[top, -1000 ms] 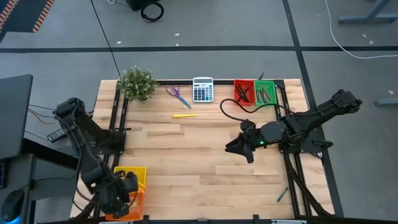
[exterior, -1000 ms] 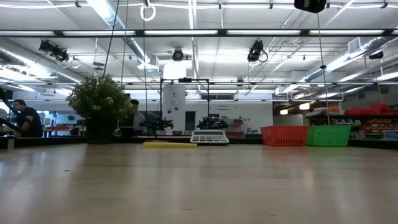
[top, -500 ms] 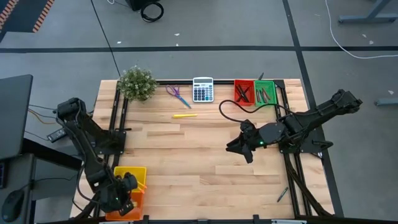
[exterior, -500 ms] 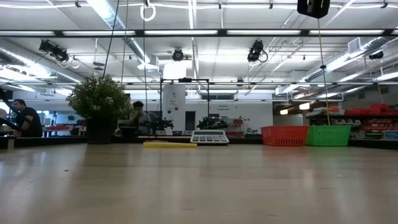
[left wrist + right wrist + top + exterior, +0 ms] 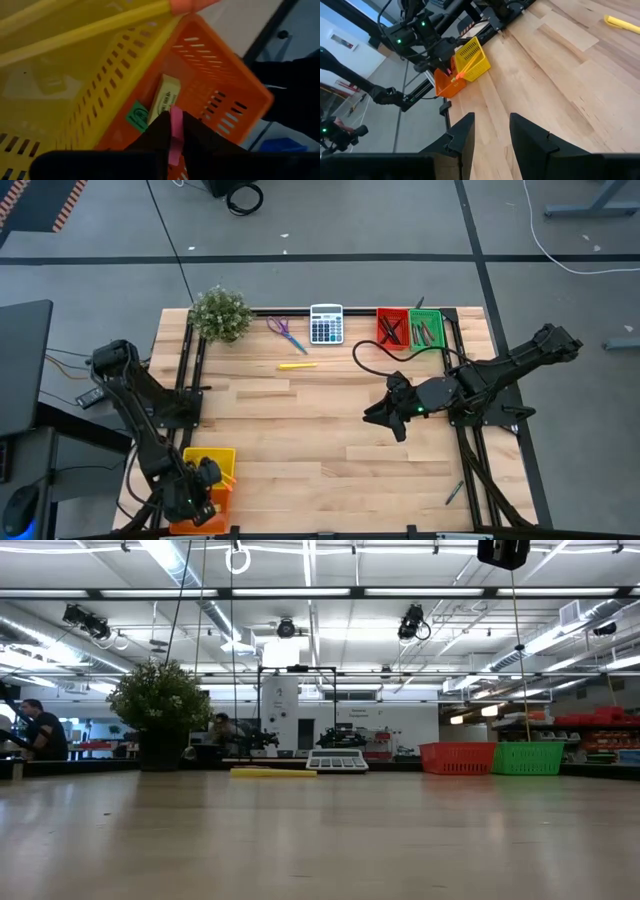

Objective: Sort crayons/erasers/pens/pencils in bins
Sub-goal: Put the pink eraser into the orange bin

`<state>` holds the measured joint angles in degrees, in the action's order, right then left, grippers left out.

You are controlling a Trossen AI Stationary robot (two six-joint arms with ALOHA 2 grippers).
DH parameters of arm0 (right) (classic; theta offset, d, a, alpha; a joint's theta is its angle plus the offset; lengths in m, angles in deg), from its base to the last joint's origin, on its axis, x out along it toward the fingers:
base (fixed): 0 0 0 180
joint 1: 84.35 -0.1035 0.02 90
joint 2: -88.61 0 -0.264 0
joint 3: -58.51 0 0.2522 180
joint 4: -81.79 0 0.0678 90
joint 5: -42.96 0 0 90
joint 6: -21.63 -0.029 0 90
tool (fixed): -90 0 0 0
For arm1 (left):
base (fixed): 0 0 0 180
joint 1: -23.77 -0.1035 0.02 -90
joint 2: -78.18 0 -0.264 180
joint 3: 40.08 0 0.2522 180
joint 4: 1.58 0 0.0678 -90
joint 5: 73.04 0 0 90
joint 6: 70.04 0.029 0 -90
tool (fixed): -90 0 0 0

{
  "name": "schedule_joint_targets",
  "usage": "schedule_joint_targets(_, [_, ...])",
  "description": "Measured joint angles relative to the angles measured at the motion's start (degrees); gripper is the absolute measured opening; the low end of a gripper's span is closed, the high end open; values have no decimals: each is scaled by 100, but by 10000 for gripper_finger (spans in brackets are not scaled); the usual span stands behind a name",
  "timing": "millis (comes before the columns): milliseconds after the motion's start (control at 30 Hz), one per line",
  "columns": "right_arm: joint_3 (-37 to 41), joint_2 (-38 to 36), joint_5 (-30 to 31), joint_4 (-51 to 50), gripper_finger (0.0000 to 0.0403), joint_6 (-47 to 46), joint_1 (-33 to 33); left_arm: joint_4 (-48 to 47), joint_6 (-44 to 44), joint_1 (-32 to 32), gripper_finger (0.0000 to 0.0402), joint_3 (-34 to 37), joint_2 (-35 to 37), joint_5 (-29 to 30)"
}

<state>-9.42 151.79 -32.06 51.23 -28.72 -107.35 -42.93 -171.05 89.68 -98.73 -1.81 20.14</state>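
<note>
Directly above the orange bin (image 5: 210,90), the left gripper (image 5: 175,135) pinched a pink eraser (image 5: 175,132) upright, yellow and green erasers lying below in that bin, while the right gripper (image 5: 385,417) waited open, far off

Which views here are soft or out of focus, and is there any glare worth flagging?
Low view: the near tabletop is blurred and carries a pale sheen from the ceiling strip lights; the far edge is sharper. Left wrist view: the yellow bin and the pencil crossing it are soft, while the orange bin is clearer. High view: evenly lit, no glare.
</note>
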Motion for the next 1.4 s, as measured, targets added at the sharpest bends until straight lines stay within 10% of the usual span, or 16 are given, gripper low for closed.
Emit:
schedule_joint_targets(700, [0,0,61,0,129,-85,0,1017,-50,33,33,0,-964,-46])
schedule_joint_targets(1100, [0,0,61,0,129,-169,0,848,356,26,187,-423,-964,-161])
schedule_joint_targets(1400, [0,0,61,0,129,-132,1,-1315,1019,20,195,-1684,-814,-201])
